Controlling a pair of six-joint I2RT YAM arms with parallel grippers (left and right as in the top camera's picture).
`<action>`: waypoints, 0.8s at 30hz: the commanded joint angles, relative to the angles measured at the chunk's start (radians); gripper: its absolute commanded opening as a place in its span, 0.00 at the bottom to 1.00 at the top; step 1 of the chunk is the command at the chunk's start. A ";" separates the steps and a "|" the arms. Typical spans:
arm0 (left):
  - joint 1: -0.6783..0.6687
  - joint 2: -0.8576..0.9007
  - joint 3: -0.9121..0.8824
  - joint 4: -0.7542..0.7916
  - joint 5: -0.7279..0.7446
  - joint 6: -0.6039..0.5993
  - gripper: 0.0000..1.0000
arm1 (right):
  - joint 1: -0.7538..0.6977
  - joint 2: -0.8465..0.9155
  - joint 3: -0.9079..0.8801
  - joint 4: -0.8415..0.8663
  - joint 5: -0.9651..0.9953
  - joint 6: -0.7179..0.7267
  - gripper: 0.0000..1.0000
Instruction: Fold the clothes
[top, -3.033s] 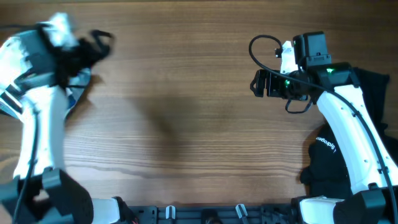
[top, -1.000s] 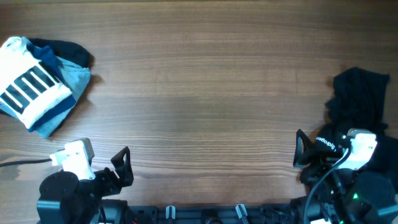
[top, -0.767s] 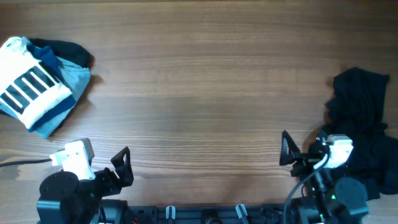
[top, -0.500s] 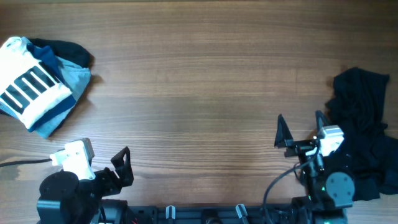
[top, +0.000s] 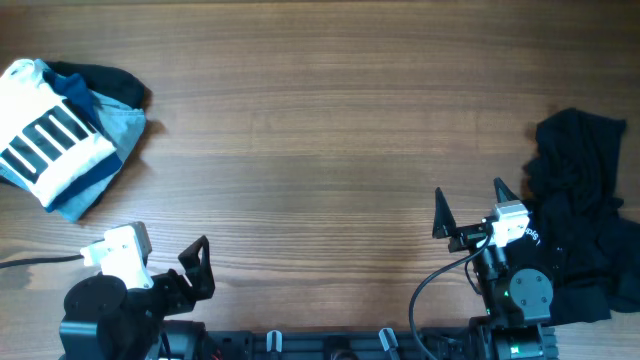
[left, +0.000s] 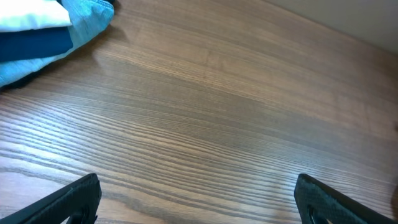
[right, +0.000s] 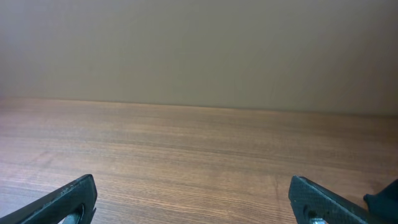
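A folded pile of clothes lies at the table's far left: a white T-shirt with thick black bars (top: 48, 140) on top of blue (top: 110, 140) and dark garments; its blue edge shows in the left wrist view (left: 56, 31). A crumpled black garment (top: 580, 190) lies at the right edge. My left gripper (top: 195, 268) is open and empty at the front left, high over bare wood. My right gripper (top: 468, 210) is open and empty at the front right, just left of the black garment. Both wrist views show wide-spread fingertips (left: 199, 199) (right: 199, 199) with only table between them.
The wooden table (top: 320, 150) spans the whole view. Both arm bases sit along the front edge. A plain wall stands beyond the table in the right wrist view (right: 199, 50).
Both arms have drawn back from the clothes to the front edge. Over the last second the right gripper has swung left and up a little, off the black garment. The left arm is still.
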 joint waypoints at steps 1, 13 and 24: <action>-0.005 -0.005 -0.002 0.003 -0.013 0.005 1.00 | -0.006 -0.007 -0.001 0.003 -0.018 -0.007 1.00; -0.004 -0.008 -0.003 -0.001 -0.014 0.005 1.00 | -0.006 -0.007 -0.001 0.003 -0.018 -0.008 1.00; 0.074 -0.360 -0.523 0.409 -0.017 0.005 1.00 | -0.006 -0.007 -0.001 0.003 -0.018 -0.007 1.00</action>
